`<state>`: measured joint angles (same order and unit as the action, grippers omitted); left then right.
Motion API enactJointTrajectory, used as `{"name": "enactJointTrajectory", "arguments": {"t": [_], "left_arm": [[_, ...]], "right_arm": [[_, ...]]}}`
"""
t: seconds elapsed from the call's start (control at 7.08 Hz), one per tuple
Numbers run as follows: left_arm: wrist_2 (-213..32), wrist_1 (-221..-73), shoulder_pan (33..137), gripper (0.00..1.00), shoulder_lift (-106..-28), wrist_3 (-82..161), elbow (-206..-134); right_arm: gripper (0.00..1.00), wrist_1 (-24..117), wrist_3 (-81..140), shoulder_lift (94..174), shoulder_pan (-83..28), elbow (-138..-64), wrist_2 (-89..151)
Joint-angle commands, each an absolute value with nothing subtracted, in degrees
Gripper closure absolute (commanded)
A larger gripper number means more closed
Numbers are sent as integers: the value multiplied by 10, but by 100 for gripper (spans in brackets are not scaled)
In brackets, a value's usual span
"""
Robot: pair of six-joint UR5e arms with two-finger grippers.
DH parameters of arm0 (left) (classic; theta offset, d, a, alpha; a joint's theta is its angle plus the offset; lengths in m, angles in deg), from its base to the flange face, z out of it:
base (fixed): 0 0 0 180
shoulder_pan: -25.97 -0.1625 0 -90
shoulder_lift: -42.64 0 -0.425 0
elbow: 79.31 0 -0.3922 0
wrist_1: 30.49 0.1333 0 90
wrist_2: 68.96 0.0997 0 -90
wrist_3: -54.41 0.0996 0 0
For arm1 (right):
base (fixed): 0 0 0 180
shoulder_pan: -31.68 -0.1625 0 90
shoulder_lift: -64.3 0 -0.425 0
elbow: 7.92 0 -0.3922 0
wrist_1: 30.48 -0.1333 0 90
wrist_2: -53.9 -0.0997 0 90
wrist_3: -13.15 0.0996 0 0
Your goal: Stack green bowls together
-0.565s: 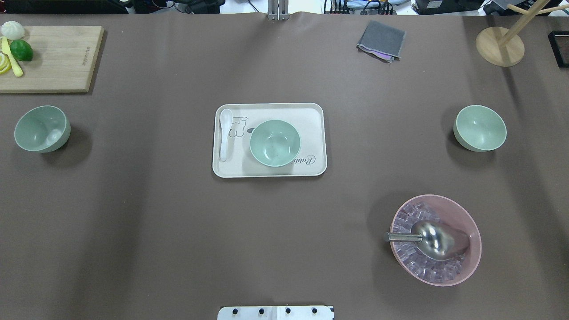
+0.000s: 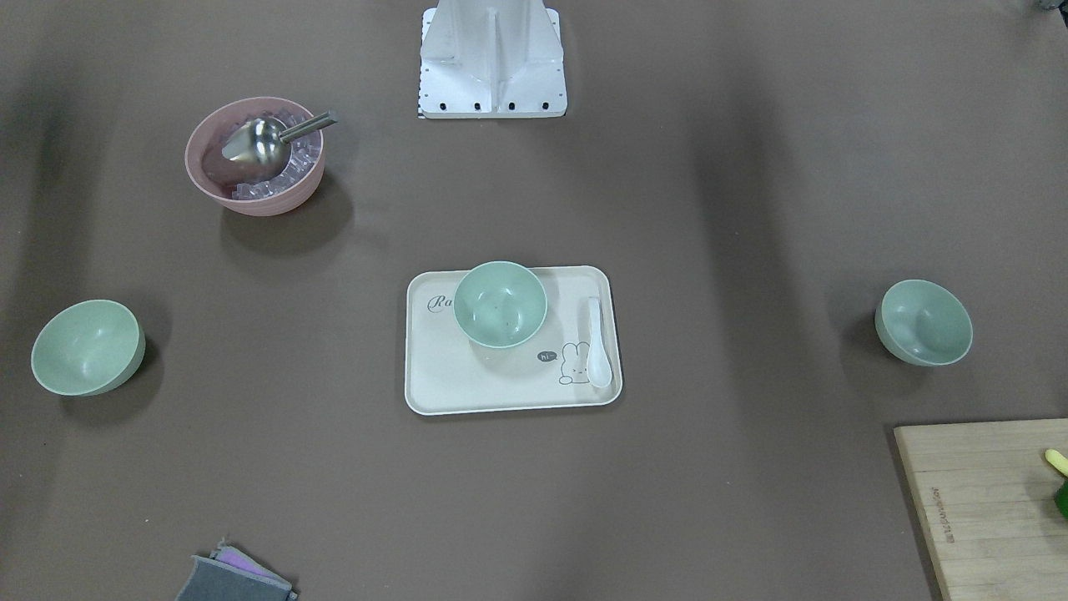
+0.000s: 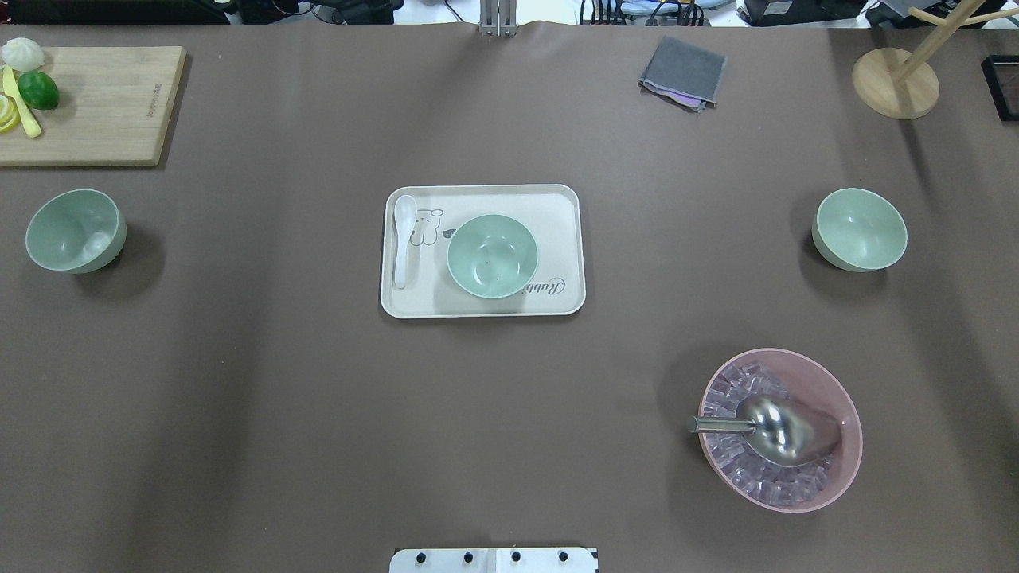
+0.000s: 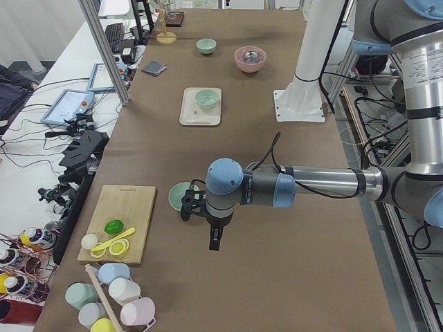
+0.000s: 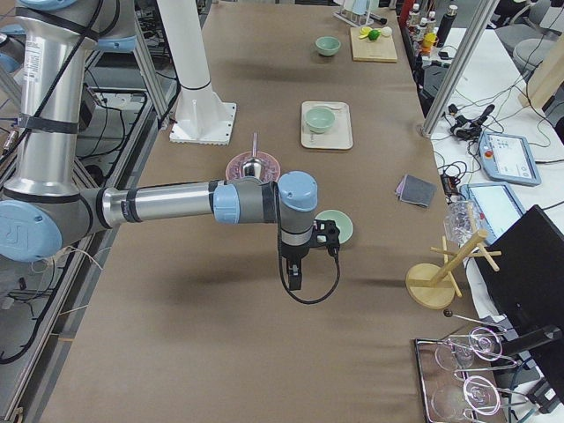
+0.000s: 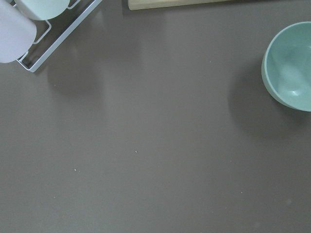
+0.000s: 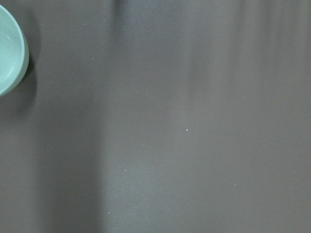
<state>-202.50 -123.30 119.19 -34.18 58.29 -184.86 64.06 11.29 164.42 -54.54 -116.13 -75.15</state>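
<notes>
Firstly, the legible markings. The cream tray at the centre of the tabletop carries a script word beginning "Rabbi", its end covered by a bowl, and a rabbit drawing with a small "hi~" bubble. The cutting board in the far left corner bears a short line of engraved text, too small to read.

Both arms reach out with the forearm level and the wrist turned straight down. The left gripper hangs over bare table near the left end. The right gripper hangs likewise near the right end. Each shows only in a side view, so I cannot tell whether the fingers are spread or pressed together. Neither touches a bowl.

All three bowls are small, round, pale mint green, matte, unmarked and upright, each standing alone. The middle green bowl sits on the tray beside a white spoon. The left green bowl stands on the table close to the left end, near the left wrist. The right green bowl stands close to the right end, near the right wrist.

Other items:
- A pink bowl of ice cubes with a metal scoop, toward the robot-side edge on the right.
- A grey cloth and a wooden stand along the far edge.
- A lime on the cutting board.
</notes>
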Motion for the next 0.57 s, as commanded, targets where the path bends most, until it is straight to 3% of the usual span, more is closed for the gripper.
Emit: {"name": "enactJointTrajectory", "arguments": {"t": [0.0, 0.42], "left_arm": [[-2026, -1262, 1192, 1, -356, 583, -1844], [-2022, -1477, 1196, 1, -353, 579, -1830]], "right_arm": [[0, 579, 112, 1641, -545, -1159, -787], [0, 458, 150, 1625, -545, -1158, -790]]}}
